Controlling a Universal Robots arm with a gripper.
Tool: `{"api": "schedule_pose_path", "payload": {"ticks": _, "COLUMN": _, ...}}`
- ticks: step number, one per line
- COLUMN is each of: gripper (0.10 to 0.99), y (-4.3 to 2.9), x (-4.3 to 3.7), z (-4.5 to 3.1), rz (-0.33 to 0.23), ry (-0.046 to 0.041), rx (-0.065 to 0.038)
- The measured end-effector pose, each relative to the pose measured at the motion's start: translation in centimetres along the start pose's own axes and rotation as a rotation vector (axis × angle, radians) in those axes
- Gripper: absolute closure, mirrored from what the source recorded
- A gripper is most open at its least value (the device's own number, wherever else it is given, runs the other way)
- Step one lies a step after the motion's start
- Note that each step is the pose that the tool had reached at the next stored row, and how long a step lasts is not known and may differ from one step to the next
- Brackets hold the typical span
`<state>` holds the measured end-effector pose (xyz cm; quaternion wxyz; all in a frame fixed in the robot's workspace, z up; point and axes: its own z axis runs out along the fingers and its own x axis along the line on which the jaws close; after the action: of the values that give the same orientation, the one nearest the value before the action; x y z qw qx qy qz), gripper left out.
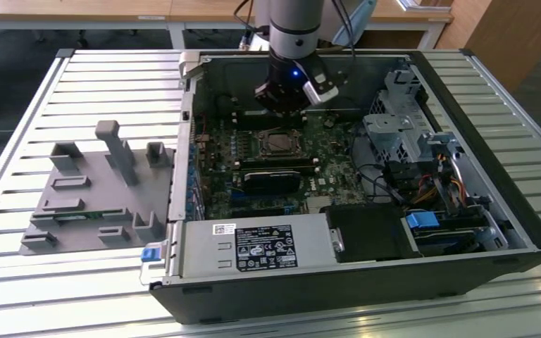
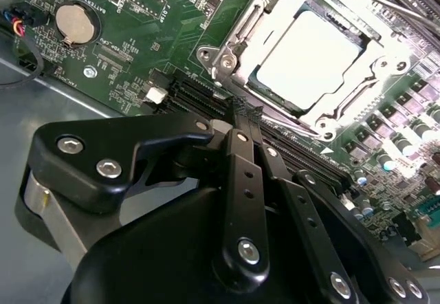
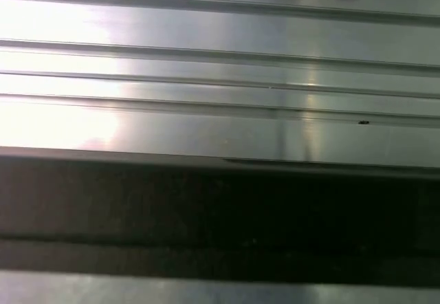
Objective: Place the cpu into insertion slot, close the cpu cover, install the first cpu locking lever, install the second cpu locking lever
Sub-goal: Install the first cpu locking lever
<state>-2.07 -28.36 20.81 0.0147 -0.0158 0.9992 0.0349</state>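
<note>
Open case (image 1: 524, 232) top gives free access from above. Insertion slot (image 1: 278, 144) unobstructed overhead — arm (image 1: 292, 67) hangs just behind it. Drive cage (image 1: 397, 134) crowds the exterior view's right; black heatsink block (image 1: 275, 179) sits just in front. Power supply (image 1: 251, 246) walls the near edge. Slatted counter (image 1: 45, 296) beside the grey fixture (image 1: 92, 190) — clear passage.

upright arm, black tool (image 2: 240, 111) with fingers pressed together

Workshop — opened computer case (image 1: 346, 282) on slatted aluminium bench (image 1: 82, 77).
</note>
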Motion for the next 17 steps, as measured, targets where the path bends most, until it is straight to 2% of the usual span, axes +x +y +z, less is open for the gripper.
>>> {"api": "schedule_pose_path", "payload": {"ticks": 11, "gripper": 0.98, "y": -0.01, "x": -0.17, "z": 0.5, "rz": 0.0, "ry": 0.0, "rx": 0.002}}
{"api": "schedule_pose_path", "payload": {"ticks": 15, "gripper": 0.98, "y": 0.0, "x": -0.17, "z": 0.67, "rz": 0.0, "ry": 0.0002, "rx": 0.006}}
{"api": "schedule_pose_path", "payload": {"ticks": 17, "gripper": 0.98, "y": 0.03, "x": -0.17, "z": 0.77, "rz": 0.0, "ry": 0.0004, "rx": 0.012}}
